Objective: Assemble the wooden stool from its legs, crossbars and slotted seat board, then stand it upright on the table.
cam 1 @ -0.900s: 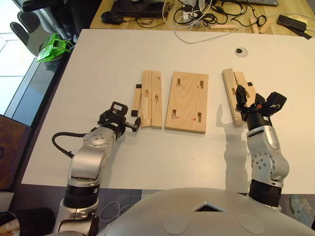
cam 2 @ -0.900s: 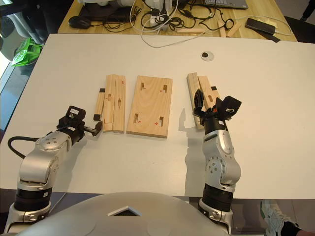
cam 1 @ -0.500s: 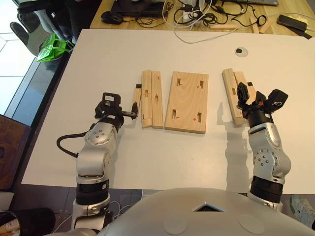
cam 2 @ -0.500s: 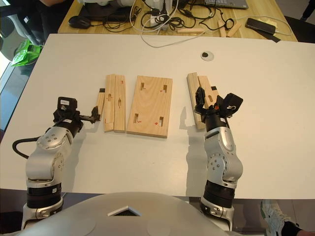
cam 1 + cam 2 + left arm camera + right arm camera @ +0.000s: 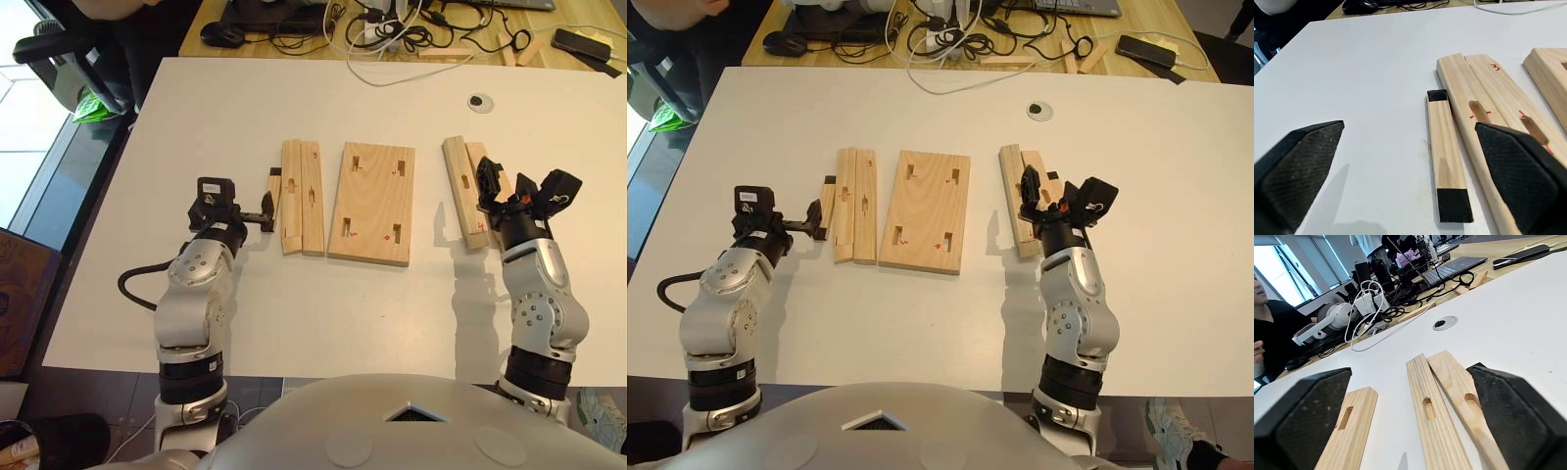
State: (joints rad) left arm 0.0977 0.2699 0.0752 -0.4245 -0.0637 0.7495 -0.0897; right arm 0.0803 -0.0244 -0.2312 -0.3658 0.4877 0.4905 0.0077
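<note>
Left gripper (image 5: 1409,129) is down low over the white table (image 5: 196,117), fingers spread wide with nothing held. Just ahead of it lies the short crossbar (image 5: 1447,156), flat, black at both ends. Across on the other side, the right gripper (image 5: 1410,374) is spread wide too and grips nothing. It is poised above the near end of the right pair of legs (image 5: 460,191), two long slotted pieces lying side by side. Moving out, the left pair of legs (image 5: 302,196) lies pressed together, right beside the crossbar (small red marks show on the wood). Between the two pairs, with a gap on each side, the slotted seat board (image 5: 372,204) lies flat, four slots facing up. Farther off there's a round grommet (image 5: 477,101) in the tabletop. Beyond the table edge a wooden desk (image 5: 211,24) carries a tangle of cables (image 5: 392,39), a mouse (image 5: 217,34) and a phone (image 5: 578,44).
</note>
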